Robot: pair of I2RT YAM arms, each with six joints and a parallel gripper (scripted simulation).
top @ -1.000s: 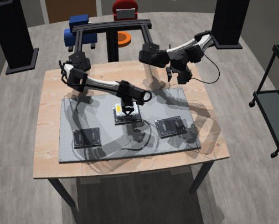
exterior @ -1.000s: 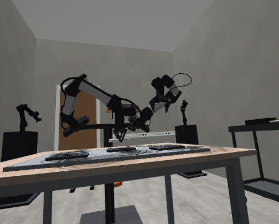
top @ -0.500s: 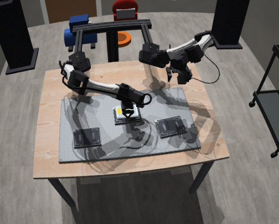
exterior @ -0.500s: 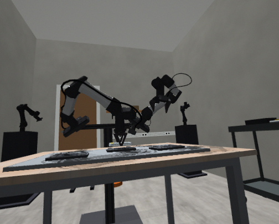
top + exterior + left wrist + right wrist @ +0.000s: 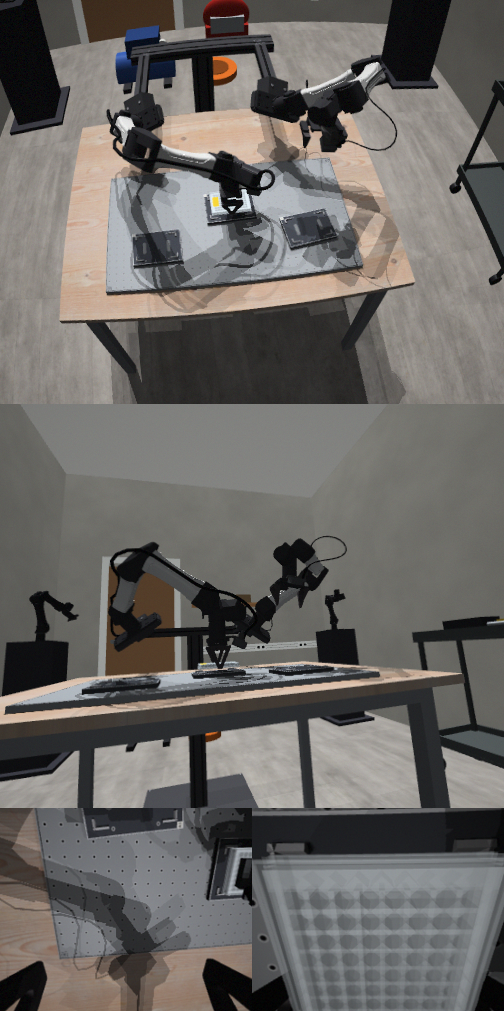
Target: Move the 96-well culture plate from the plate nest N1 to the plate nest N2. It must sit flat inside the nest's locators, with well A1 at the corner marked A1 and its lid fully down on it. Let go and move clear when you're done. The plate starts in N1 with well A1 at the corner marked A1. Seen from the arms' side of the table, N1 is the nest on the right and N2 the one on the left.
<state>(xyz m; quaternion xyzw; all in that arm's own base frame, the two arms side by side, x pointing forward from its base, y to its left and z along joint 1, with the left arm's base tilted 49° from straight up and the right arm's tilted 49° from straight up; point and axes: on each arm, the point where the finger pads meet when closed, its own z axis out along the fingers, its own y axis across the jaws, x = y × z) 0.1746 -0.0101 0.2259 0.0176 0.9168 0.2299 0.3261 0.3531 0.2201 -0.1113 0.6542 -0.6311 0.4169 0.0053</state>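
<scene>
The plate (image 5: 221, 206) (image 5: 204, 668) (image 5: 230, 876) (image 5: 383, 930) lies directly beneath the right hand (image 5: 232, 207) (image 5: 219, 665) (image 5: 381, 991), the nearer one, clamped across its width, long axis matching the middle nest (image 5: 231, 220) (image 5: 220, 674) (image 5: 218, 876) (image 5: 379, 831) below. The left hand (image 5: 318, 137) (image 5: 289, 595) (image 5: 125, 967), fingers apart, hangs well away.

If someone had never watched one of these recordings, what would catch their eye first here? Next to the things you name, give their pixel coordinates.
Probably the bright culture plate (image 5: 215, 202) (image 5: 232, 665) (image 5: 233, 876) (image 5: 382, 941), gripped by the right gripper (image 5: 232, 209) (image 5: 220, 665) (image 5: 382, 974) at the middle nest (image 5: 217, 220) (image 5: 204, 674) (image 5: 215, 876) (image 5: 365, 831). Next, the left gripper (image 5: 317, 140) (image 5: 288, 597) (image 5: 125, 967), open and raised off to the side. Behind the table, a red object (image 5: 226, 9) stands out.
</scene>
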